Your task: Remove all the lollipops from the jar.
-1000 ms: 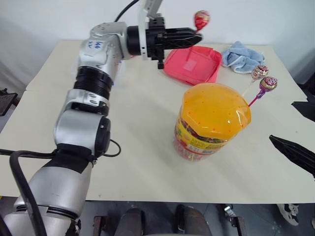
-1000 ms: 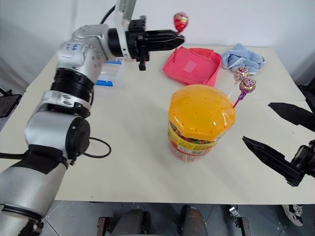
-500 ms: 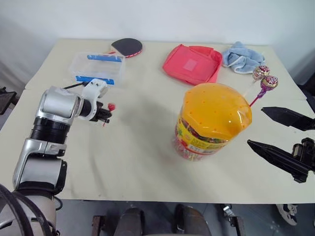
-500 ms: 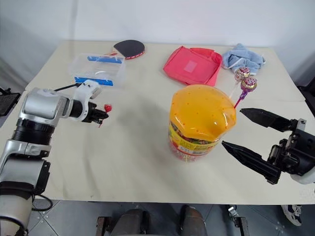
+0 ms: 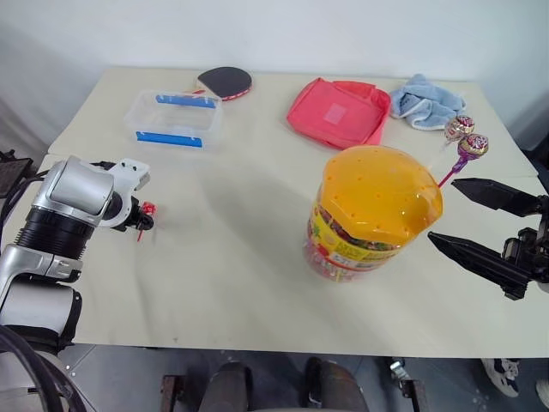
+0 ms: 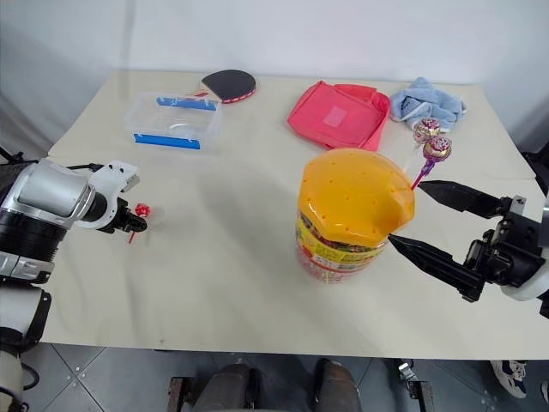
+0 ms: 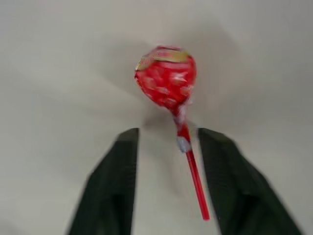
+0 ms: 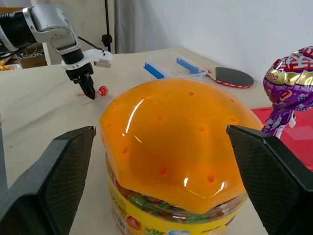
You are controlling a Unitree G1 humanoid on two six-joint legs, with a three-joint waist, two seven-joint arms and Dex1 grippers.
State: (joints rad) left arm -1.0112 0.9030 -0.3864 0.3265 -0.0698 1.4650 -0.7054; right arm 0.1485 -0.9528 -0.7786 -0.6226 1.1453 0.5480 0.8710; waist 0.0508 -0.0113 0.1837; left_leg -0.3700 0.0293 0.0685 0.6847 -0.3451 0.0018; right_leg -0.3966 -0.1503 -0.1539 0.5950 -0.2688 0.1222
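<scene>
The jar [image 5: 375, 210], with its orange lid on, is seen standing on the table [image 5: 249, 275] toward the right edge. Two lollipops, one white [image 5: 459, 127] and one purple [image 5: 473, 144], are stuck in the lid on its far right side. The red lollipop [image 7: 168, 81] is seen lying on the table near the left edge, between the parted fingers of the left claw [image 5: 140, 225], with neither finger closed on its stick. The right claw [image 6: 433, 225] is held with its fingers wide apart just beside the jar, nothing gripped between them.
</scene>
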